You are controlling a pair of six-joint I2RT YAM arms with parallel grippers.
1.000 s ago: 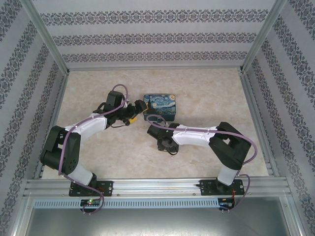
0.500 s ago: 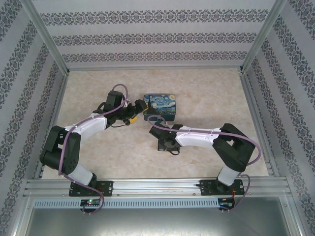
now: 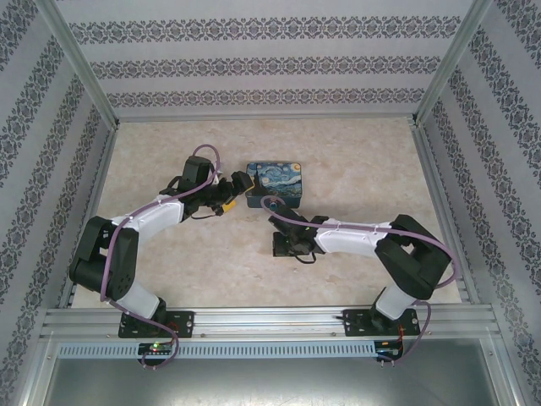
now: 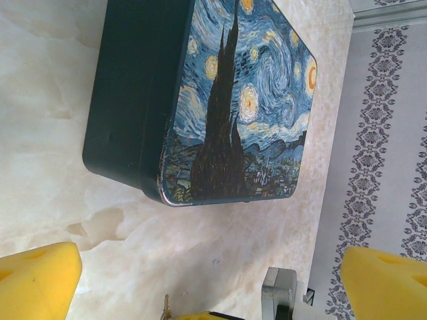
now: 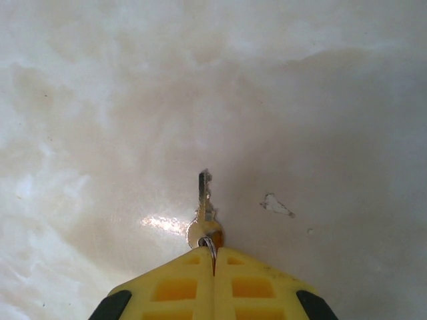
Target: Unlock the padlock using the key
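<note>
Right end effector [image 5: 214,252] has its yellow fingers [image 5: 173,287] pressed together, pinching the key [image 5: 205,200] by its head, right where the little ring sits. The blade sticks straight out past the tips, low over the marbled worktop [image 5: 100,100], near a small pale fleck [image 5: 275,205]. From above, that end effector [image 3: 283,247] sits just in front of the blue night-sky tin [image 3: 279,182]. Left end effector [image 3: 239,183] is right beside the tin's left end, fingers [image 4: 37,277] spread wide with nothing between them, facing the tin [image 4: 240,100].
</note>
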